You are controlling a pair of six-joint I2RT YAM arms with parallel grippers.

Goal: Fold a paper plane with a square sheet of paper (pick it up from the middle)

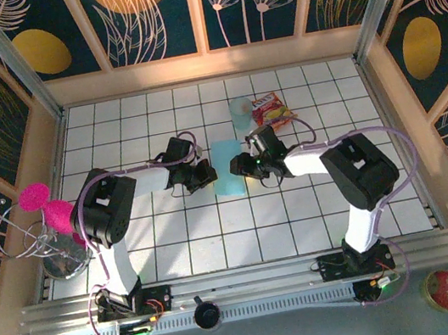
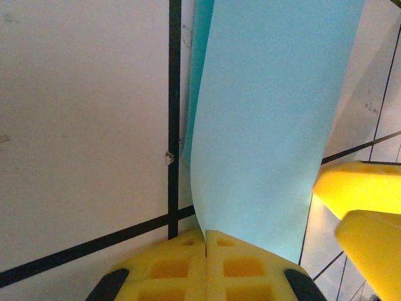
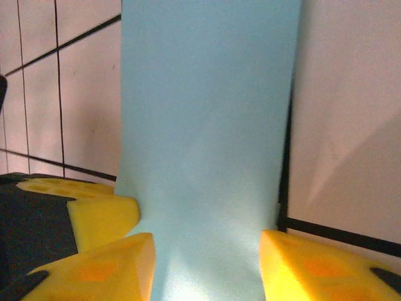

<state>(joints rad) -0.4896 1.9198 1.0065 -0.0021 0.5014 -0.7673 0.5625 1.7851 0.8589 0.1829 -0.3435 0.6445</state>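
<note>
White tiled table [image 1: 177, 244], and about mid-table, a bit toward the back, the light teal square sheet of paper [image 1: 227, 171] sits right between the two grippers, looking doubled over into a tall strip. Left gripper [image 2: 205, 251] has its yellow pads pressed together, pinching the paper's near edge. Right gripper [image 3: 207, 266] is spread wide, both fingers over the strip.

Both arms meet mid-surface [image 1: 177, 244]: the left tool [image 1: 205, 174] is at the left edge of the teal sheet of paper [image 1: 228, 174], the right tool [image 1: 243, 167] at its right edge. Behind them, a pale blue cup [image 1: 242, 113] stands just beside a red-and-yellow snack packet [image 1: 271, 111].
</note>
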